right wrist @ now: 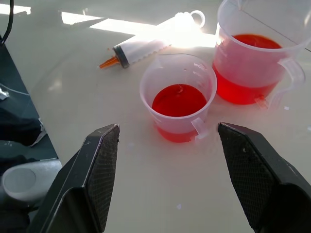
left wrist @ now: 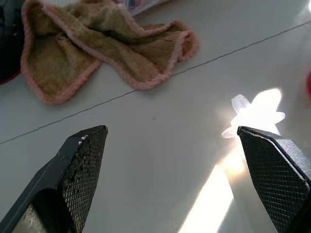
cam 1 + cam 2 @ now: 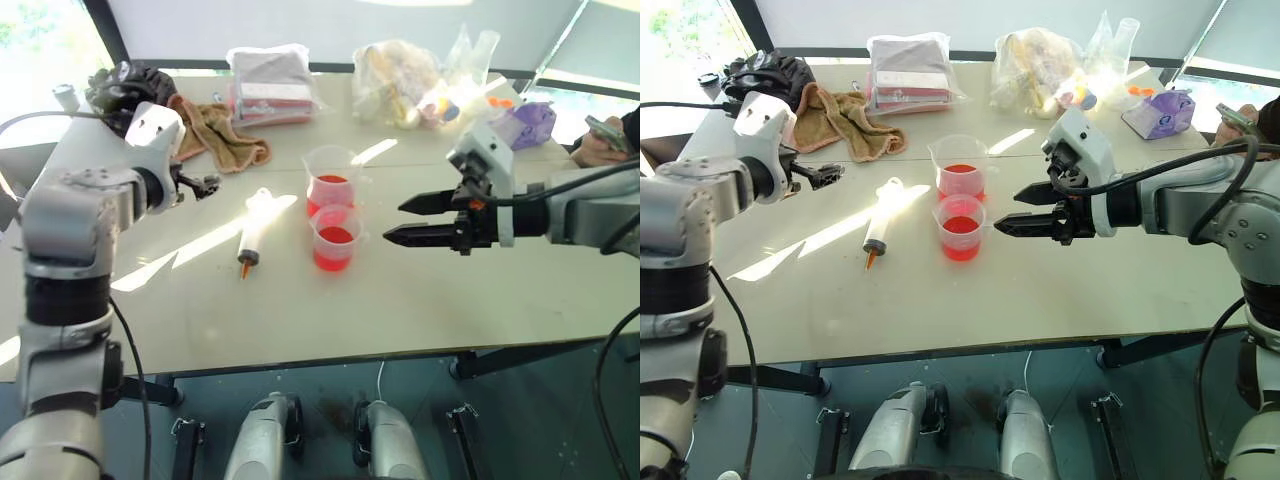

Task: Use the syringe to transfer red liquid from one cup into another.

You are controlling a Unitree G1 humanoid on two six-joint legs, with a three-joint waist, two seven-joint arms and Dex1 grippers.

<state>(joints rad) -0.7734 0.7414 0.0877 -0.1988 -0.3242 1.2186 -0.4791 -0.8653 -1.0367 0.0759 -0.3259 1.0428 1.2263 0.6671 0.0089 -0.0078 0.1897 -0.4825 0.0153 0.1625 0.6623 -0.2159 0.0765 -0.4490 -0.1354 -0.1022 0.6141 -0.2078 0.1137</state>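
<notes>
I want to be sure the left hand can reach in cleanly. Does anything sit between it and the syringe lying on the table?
Nothing visible does. The syringe lies alone on bare table beside the left hand, which is open. The brown towel lies farther back, and the two cups stand on the syringe's other side.

Syringe (image 3: pixel 252 230) lies flat beside two red-filled cups (image 3: pixel 333 210).

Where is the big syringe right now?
In the head views the syringe lies flat on the table, just left of the two cups of red liquid, orange tip pointing toward the robot; no claw touches it.
</notes>
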